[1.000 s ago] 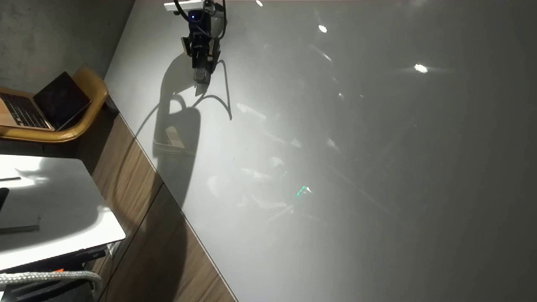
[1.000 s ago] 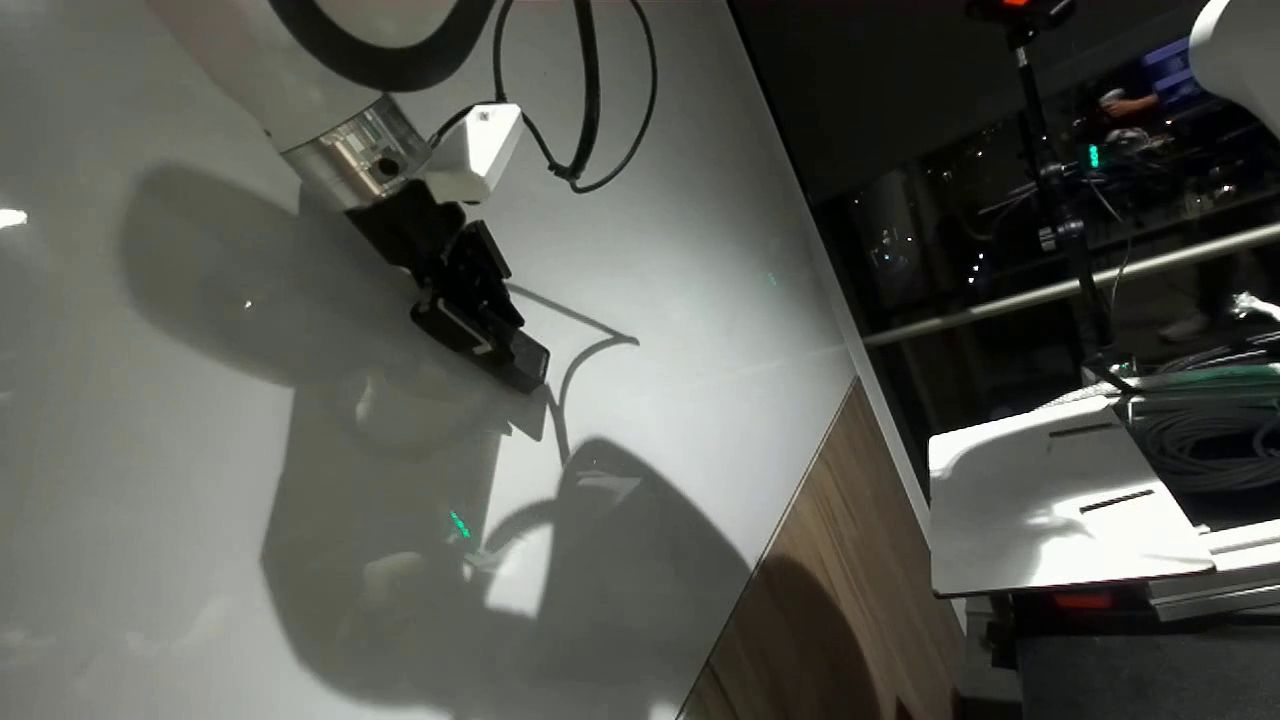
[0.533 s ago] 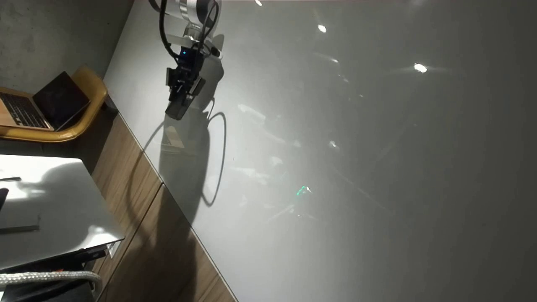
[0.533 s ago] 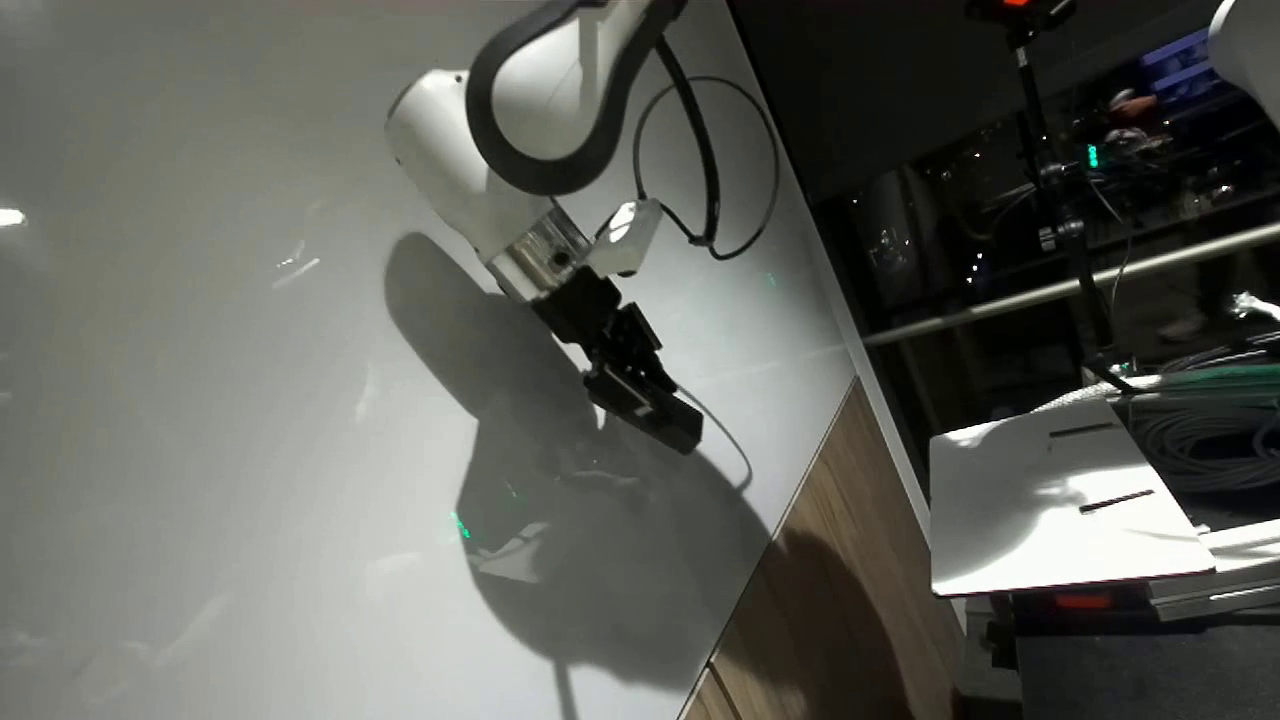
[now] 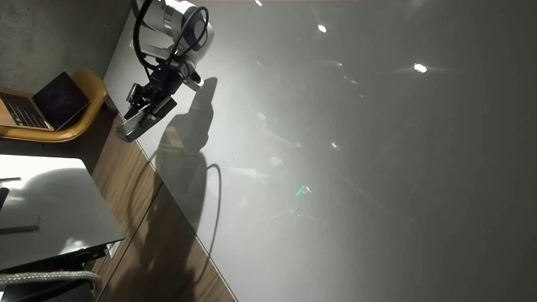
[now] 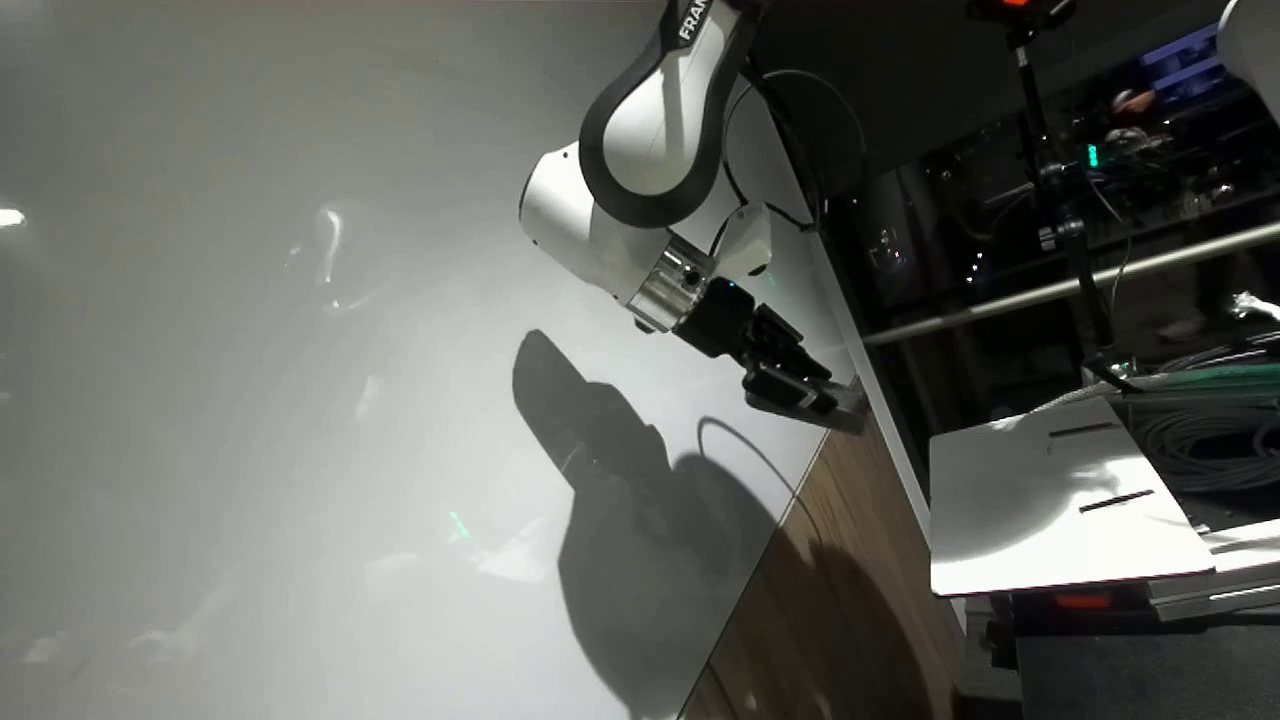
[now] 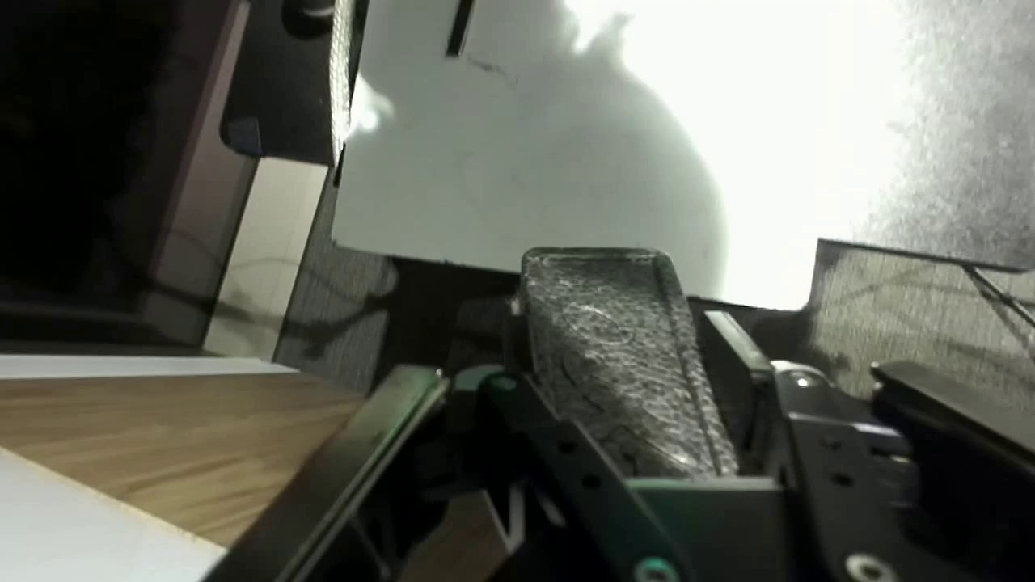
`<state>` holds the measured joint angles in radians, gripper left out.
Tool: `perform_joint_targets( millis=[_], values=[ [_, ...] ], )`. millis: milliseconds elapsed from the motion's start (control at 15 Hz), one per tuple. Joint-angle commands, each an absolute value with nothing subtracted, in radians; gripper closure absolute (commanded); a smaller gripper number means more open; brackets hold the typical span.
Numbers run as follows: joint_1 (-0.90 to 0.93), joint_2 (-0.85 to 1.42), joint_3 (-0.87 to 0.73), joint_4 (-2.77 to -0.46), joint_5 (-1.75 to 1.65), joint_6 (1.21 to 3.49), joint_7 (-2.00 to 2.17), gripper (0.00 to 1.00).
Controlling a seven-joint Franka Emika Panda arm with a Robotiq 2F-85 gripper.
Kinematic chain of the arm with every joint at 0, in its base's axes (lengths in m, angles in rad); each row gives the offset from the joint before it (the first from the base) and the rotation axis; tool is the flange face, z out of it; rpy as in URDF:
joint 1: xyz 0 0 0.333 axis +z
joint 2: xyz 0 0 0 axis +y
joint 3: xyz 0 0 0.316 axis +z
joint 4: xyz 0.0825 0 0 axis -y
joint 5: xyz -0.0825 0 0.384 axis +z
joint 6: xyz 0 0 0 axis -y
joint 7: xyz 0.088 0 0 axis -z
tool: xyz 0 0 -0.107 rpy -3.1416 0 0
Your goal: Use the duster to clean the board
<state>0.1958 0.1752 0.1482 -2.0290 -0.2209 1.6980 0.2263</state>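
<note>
My gripper (image 5: 147, 110) is shut on the duster (image 5: 131, 126), a dark grey oblong block that juts out past the fingertips. In the wrist view the duster (image 7: 614, 356) shows its grainy grey face between the two fingers. The glossy whitish board (image 5: 377, 167) fills most of both exterior views, with light glints and a small green streak that may be a reflection. My arm's shadow falls well away from the gripper, so the duster appears held off the board, near its wooden edge. In an exterior view the gripper (image 6: 800, 388) tilts down toward that edge.
A brown wooden border (image 5: 138, 197) runs along the board. Beyond it stand a small white tabletop (image 6: 1060, 510) and a yellow chair (image 5: 90, 113) bearing an open laptop (image 5: 61, 100). A black stand (image 6: 1070, 230) and coiled cables (image 6: 1215, 430) lie past the edge.
My arm has swung across the board toward its wooden edge, carrying the duster, which now overlaps that edge in both exterior views. The grip looks the same; the shadow moved along.
</note>
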Motion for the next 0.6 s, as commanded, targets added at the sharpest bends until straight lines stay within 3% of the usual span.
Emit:
perform_joint_targets(
  millis=[0,533],
  values=[
    [0.157,0.087,0.133,-2.122,-0.146,1.623,0.150,0.72],
    [0.070,0.134,0.070,-2.235,-0.075,1.624,0.034,0.72]
  ],
)
